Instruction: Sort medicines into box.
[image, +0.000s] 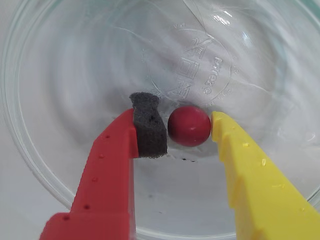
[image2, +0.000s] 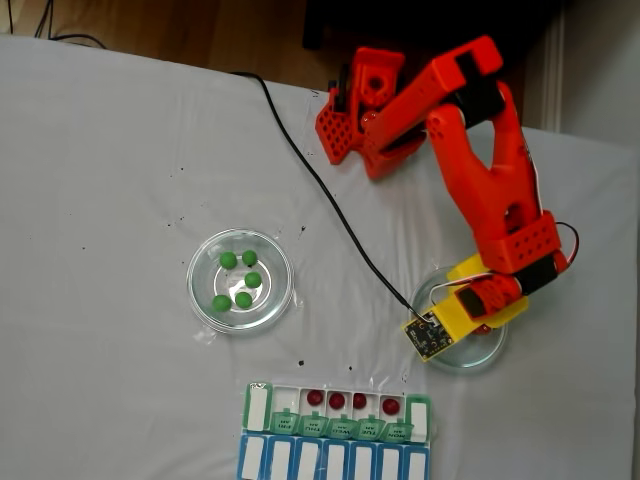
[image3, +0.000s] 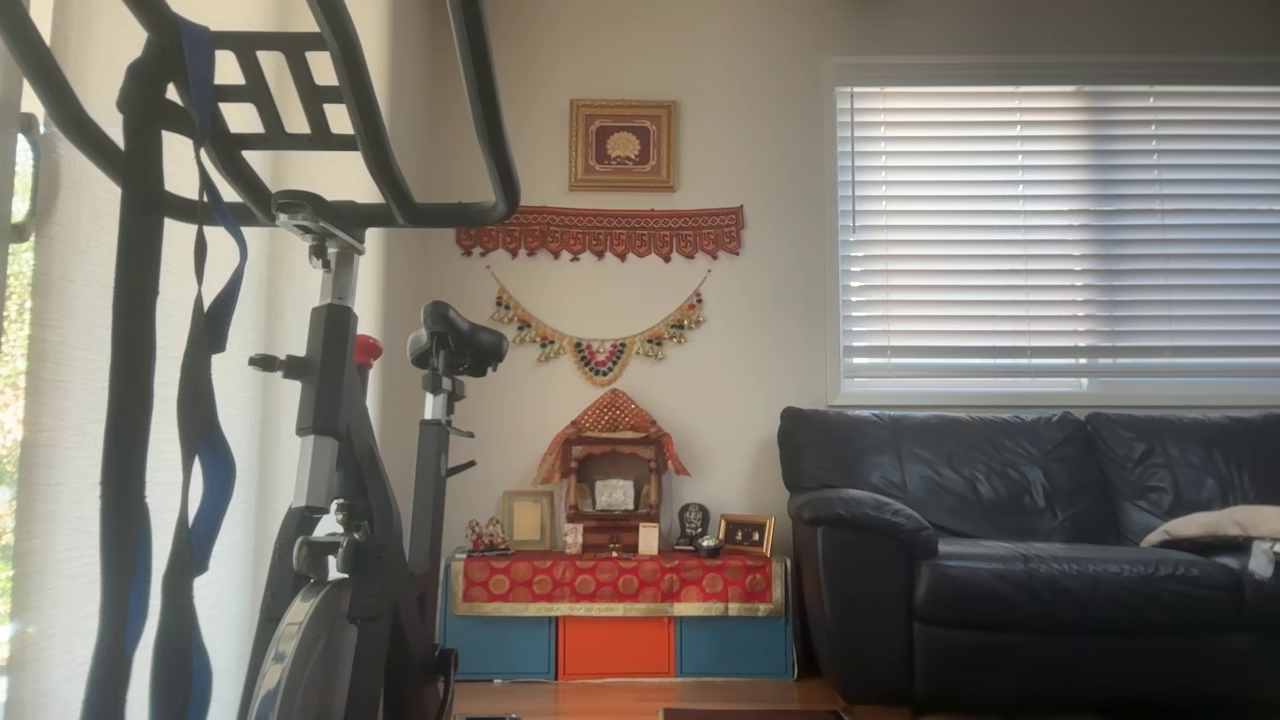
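In the wrist view, one dark red medicine ball (image: 189, 126) lies on the floor of a clear glass dish (image: 60, 165). My gripper (image: 175, 119) is shut on it, the grey foam pad (image: 150, 127) of the red finger on its left and the yellow fingertip (image: 220, 125) touching its right. In the fixed view the box (image2: 258, 405) lies at the table's near edge with its green lids (image2: 340, 427) open. Several dark red medicines (image2: 337, 400) sit in its compartments. Several green medicines (image2: 240, 280) lie in the left glass dish (image2: 205, 305).
In the fixed view the orange arm (image2: 490, 190) reaches from the back down over the right glass dish (image2: 492, 350). A blue-framed row of white lids (image2: 330, 462) lies just below the box. A black cable (image2: 320, 200) crosses the white cloth.
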